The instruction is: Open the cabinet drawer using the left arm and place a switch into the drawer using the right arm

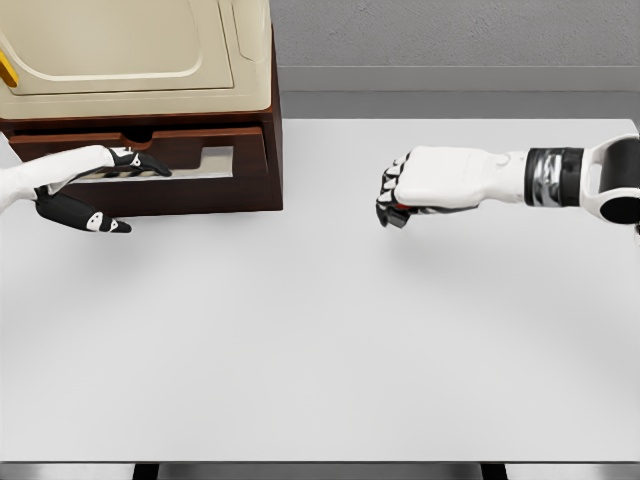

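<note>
- Left robot hand (95,185) is reaching, fingers spread, at the cabinet drawer (190,150) near the counter (320,340) far-left corner
- Right robot hand (405,192) is curling around something small and red

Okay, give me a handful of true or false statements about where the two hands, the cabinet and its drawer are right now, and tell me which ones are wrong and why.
1. The left hand is at the front of the drawer, its fingers reaching to the handle. True.
2. The cabinet stands at the table's far right corner. False: it stands at the far left of the table.
3. The right hand hangs over the table with its fingers curled around something small with a bit of red showing. True.
4. The right hand is inside the drawer. False: it is well to the right of the cabinet, apart from it.
5. The cabinet's body is white all over. False: it has dark brown wood with a cream top.
</note>
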`<state>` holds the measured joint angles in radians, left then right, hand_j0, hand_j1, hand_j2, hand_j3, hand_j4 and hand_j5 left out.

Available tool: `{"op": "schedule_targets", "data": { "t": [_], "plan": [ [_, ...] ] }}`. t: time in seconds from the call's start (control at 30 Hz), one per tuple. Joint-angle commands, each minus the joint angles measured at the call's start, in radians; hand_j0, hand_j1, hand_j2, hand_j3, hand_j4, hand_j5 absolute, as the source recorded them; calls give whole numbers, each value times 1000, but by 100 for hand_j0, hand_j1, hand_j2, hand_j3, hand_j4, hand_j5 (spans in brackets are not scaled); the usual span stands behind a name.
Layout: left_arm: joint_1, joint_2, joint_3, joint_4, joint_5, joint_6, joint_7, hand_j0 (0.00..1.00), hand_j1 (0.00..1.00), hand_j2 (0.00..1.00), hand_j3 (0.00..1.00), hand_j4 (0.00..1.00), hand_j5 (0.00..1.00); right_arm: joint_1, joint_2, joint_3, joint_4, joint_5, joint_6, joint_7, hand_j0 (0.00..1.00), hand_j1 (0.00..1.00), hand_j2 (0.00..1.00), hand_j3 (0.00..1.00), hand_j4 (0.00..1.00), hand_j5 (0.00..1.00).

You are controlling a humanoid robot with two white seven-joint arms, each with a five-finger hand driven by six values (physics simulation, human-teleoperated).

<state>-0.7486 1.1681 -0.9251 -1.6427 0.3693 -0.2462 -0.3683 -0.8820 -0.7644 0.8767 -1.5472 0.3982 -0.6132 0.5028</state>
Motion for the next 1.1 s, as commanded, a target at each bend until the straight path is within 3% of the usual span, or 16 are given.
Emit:
{"op": "schedule_targets", "data": {
  "t": [0.0,0.73,1.07],
  "plan": [
    [0,4,-9,-12,5,-11,-12,84,84,84,84,84,84,0,23,8,2,-6,2,0,51,51,51,51,51,51],
    [34,39,3,-49,19,-33,-11,84,84,84,84,84,84,-80,82,12,12,-15,2,-3,51,51,51,51,51,51],
    [35,70,5,-63,30,-56,-11,84,84,84,84,84,84,-143,154,38,73,-15,2,-3,51,51,51,51,51,51]
  ]
}}
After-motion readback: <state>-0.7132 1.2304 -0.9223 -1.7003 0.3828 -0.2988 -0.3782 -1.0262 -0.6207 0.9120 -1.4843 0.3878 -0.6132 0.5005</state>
